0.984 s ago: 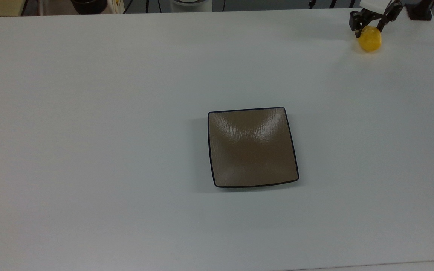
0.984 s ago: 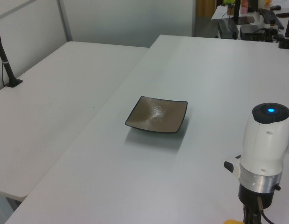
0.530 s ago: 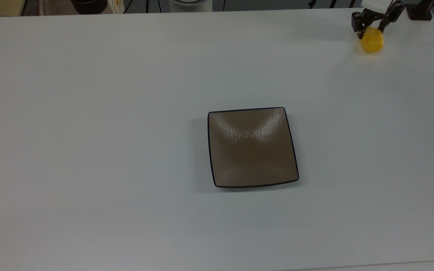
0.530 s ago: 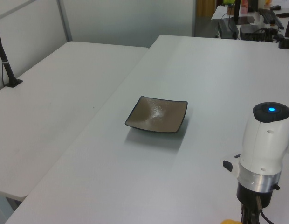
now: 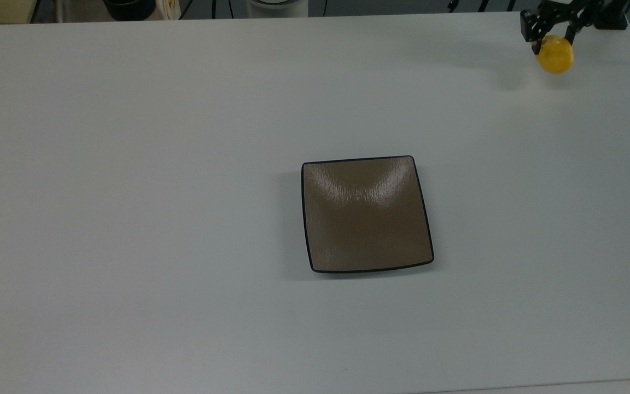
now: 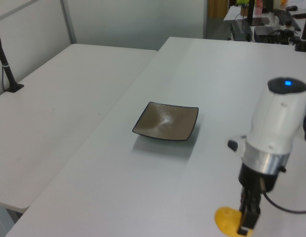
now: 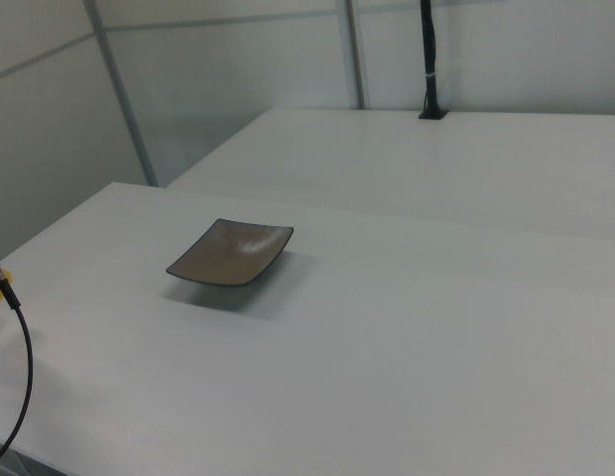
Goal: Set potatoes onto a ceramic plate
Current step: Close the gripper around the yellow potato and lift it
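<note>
The plate point(image 5: 367, 214) sits centre frame in the top view, bare. At upper right the gripper point(image 5: 553, 39) pinches the potato point(image 5: 555, 53), lifted off the table point(image 5: 129, 164). Carry it level above the plate's dip, lower, then release.

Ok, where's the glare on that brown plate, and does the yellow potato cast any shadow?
In the top view, pale glare streaks the far half of the square glossy brown plate; in the left view it is a small bright patch near its centre. In the top view a faint shadow lies on the white table, offset toward the top view's left of the bright-yellow potato.
</note>
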You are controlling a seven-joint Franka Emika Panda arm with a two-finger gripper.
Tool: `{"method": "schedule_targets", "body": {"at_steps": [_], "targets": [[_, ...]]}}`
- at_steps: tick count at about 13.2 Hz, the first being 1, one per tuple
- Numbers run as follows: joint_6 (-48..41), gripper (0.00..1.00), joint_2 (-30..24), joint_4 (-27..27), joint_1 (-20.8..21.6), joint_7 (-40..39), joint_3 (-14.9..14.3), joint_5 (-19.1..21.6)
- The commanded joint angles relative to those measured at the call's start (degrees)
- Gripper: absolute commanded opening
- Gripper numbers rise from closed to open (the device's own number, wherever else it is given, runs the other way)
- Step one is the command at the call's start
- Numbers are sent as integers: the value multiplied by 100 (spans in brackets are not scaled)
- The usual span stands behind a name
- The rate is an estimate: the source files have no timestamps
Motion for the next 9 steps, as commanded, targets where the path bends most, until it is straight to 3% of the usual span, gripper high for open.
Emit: {"method": "schedule_targets", "body": {"at_steps": [1, 7, 9], "targets": [[-14, 24, -575, -191, -291, 116, -19, -53], [-49, 23, -1138, -235, -1047, 72, -80, -106], [-84, 24, -1208, -200, -1302, 3, -272, -123]]}}
